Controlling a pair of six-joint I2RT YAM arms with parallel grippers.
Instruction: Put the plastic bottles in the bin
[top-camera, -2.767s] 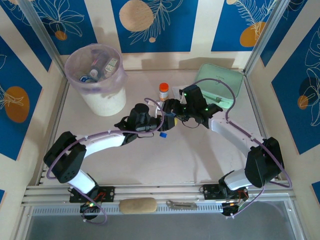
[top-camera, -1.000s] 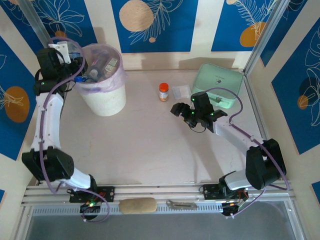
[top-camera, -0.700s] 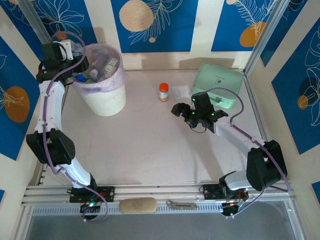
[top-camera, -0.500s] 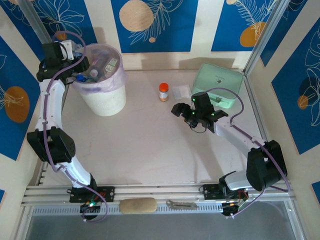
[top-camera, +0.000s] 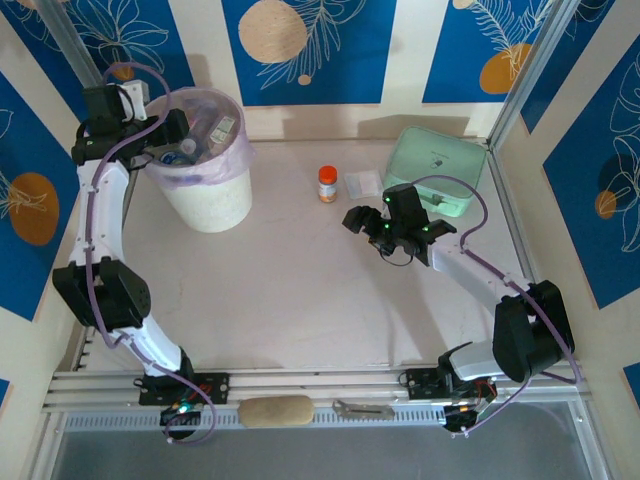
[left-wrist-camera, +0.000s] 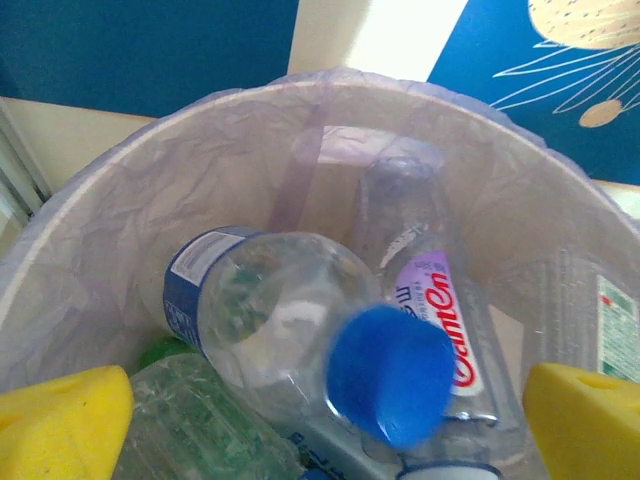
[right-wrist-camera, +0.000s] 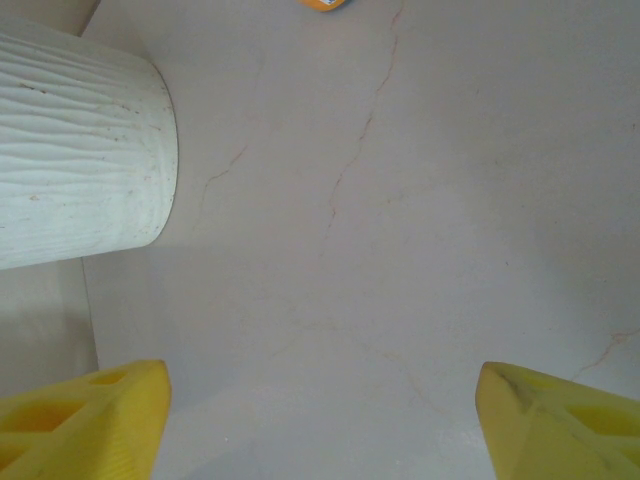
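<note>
Left gripper (top-camera: 172, 127): is hovering over the bin's (top-camera: 212, 203) left rim, its yellow fingers (left-wrist-camera: 62, 420) standing wide apart and gripping nothing.
Plastic bottles (left-wrist-camera: 285, 320): are lying heaped inside the bin, with a clear blue-capped one sitting uppermost.
Bin edge: a pink bag is folding over the rim.
Orange-capped jar (top-camera: 327, 184): is standing right of the bin, well apart from it.
Right gripper (top-camera: 352, 217): is hanging further right of the bin, jaws spread and empty, above bare table (top-camera: 300, 300).
Mint green container (top-camera: 440, 165): is sitting far right of the bin.
Room: blue-and-cream panels are enclosing the table.
</note>
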